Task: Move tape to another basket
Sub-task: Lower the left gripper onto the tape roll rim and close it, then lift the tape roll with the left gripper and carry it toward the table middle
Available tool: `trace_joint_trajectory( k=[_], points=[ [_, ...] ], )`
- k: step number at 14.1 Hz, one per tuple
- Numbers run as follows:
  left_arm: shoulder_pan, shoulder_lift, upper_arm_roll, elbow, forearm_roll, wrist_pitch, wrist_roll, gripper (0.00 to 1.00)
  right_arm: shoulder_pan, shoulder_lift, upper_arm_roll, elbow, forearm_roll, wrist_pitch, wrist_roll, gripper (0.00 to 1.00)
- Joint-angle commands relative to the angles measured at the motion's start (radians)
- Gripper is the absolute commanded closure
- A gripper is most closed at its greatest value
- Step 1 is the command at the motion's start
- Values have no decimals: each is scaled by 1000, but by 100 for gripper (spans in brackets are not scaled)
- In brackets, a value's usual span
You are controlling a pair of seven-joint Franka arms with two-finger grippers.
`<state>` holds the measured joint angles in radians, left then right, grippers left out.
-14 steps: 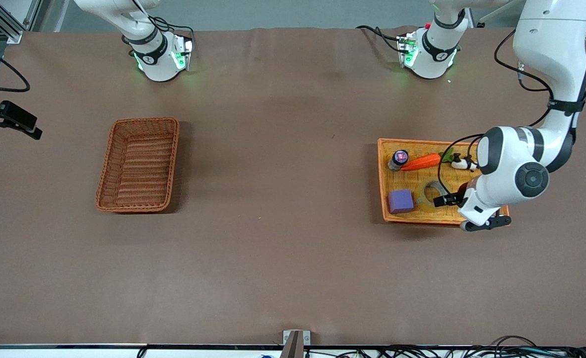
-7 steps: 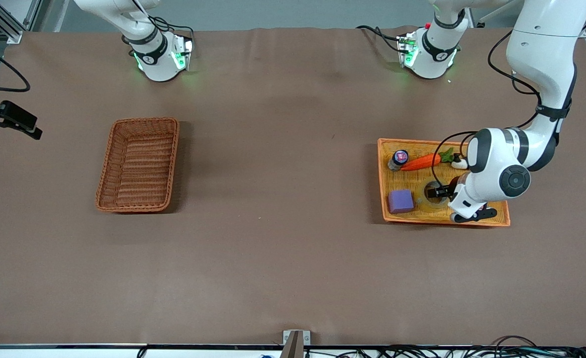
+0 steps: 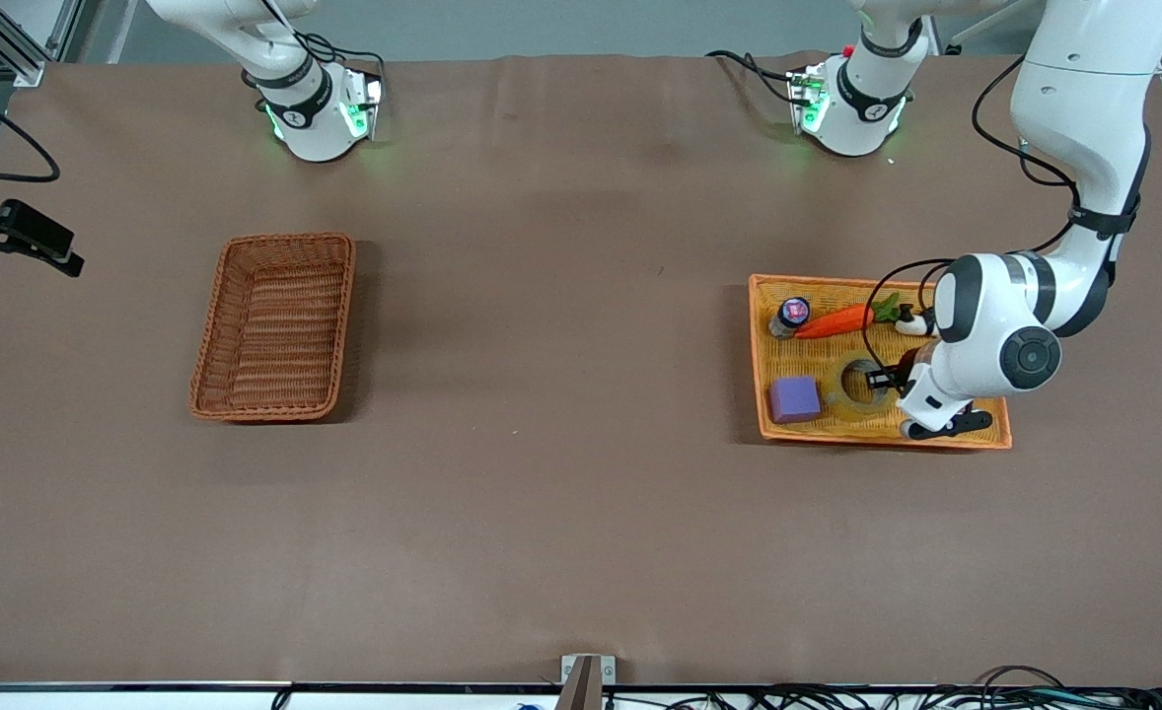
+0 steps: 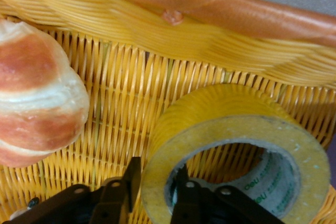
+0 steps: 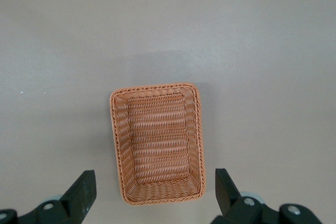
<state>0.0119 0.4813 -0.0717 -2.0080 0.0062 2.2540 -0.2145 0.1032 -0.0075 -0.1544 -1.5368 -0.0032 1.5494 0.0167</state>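
left gripper (image 4: 155, 195): we record it down in the orange-rimmed tray (image 3: 936, 438), one finger outside the tape (image 4: 236, 150) wall and one inside the hole, pinching that wall.
tape: lying flat in the tray, hole upward, beside the purple block (image 3: 795, 399) and near the croissant (image 4: 34, 103).
right gripper (image 5: 155, 198): fingers spread wide, empty, waiting high over the basket (image 3: 275, 325).
basket: well apart from the tray, toward the right arm's end; we judge the left arm nearer the tape.

The croissant (image 4: 37, 93) (cut off at the frame's edge) shows only partly.
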Motion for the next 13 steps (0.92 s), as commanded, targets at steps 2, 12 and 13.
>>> trace_joint_trajectory(
  k=[2,12,13],
  points=[
    [2,-15,0,-9,69,4,1,87,-5,0,2,1,22,-3,-9,0],
    [-13,-67,-10,360,75,-502,112,100,-5,1,2,0,22,-3,-7,0],
    [-26,-67,-25,391,75,-513,107,100,-5,3,2,0,22,-3,-7,0]
  ],
)
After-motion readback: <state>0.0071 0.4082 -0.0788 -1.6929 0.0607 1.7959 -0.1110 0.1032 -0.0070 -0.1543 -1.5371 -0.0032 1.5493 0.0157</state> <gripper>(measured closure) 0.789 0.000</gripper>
